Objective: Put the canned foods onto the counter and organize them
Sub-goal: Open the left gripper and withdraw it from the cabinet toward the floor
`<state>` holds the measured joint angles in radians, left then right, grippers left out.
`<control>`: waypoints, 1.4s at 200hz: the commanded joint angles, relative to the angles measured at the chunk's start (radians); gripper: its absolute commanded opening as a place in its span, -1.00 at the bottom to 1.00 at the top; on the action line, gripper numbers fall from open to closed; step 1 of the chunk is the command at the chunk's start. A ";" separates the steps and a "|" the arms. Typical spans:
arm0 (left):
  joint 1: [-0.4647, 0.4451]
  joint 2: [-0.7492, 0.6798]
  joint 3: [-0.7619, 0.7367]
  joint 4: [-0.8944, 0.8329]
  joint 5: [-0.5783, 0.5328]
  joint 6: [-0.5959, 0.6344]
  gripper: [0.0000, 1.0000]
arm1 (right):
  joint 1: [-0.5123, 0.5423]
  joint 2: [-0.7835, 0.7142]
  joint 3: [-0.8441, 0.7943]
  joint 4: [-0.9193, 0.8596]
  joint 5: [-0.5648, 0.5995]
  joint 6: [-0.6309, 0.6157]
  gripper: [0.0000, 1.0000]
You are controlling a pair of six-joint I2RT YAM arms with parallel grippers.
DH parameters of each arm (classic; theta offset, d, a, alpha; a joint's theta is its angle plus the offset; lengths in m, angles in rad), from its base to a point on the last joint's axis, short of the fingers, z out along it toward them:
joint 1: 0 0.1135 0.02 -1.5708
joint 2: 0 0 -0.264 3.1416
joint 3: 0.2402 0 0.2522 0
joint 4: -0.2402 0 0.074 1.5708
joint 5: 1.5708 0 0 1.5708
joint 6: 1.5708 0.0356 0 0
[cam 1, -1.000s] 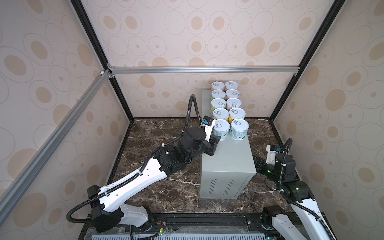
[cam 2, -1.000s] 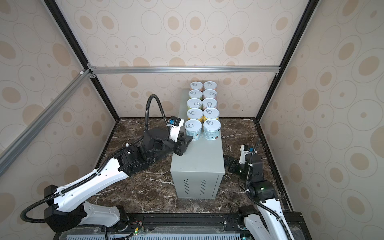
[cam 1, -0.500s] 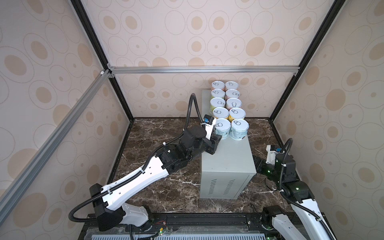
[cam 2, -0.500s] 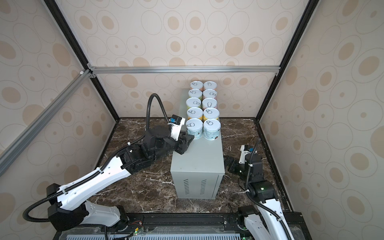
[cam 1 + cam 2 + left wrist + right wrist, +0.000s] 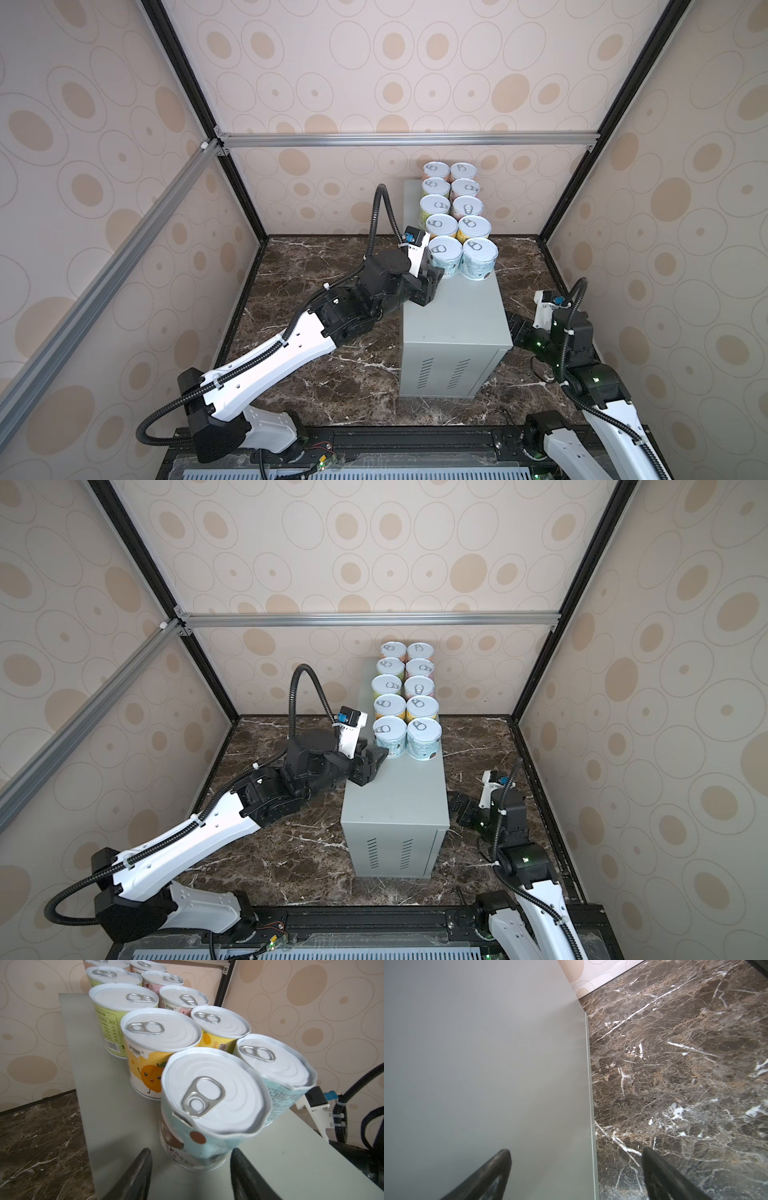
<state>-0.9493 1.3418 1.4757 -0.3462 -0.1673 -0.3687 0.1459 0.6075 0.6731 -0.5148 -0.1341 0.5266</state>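
1. While all ten cans (image 5: 453, 216) stand in two rows on the far part of the counter (image 5: 457, 316), the left tool (image 5: 432, 284) sits at the nearest blue can (image 5: 212, 1103). Its jaws are parted either side of the base and pinch nothing.
2. The right tool (image 5: 576, 1150) is spread wide and empty, low over the marble (image 5: 675, 1064) beside the counter.
3. Step in hand, I judge: letting go of the last can.
4. The next move calls for backing the left tool out to the left, off the counter's side, without nudging the blue can.

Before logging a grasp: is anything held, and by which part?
Nothing is held: the left tool stands open by the nearer pale blue can, the right tool open and empty.
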 commanded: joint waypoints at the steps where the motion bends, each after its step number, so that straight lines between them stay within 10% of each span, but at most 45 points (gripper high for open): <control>1: 0.009 -0.080 0.006 -0.007 -0.047 -0.012 0.36 | 0.006 -0.007 0.027 -0.033 0.037 -0.015 1.00; 64: 0.009 -0.291 -0.188 -0.007 -0.217 -0.025 0.98 | 0.006 -0.030 0.031 -0.038 0.144 -0.067 1.00; 206: 0.022 -0.747 -0.972 0.422 -0.639 0.087 0.98 | 0.006 -0.040 -0.382 0.555 0.432 -0.188 1.00; 280: 0.527 -0.506 -1.036 0.647 -0.424 0.054 0.98 | 0.005 0.314 -0.351 0.859 0.579 -0.322 1.00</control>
<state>-0.5198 0.7677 0.4755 0.1627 -0.6708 -0.3111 0.1459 0.8570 0.2871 0.1879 0.3725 0.2810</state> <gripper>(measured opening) 0.990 0.999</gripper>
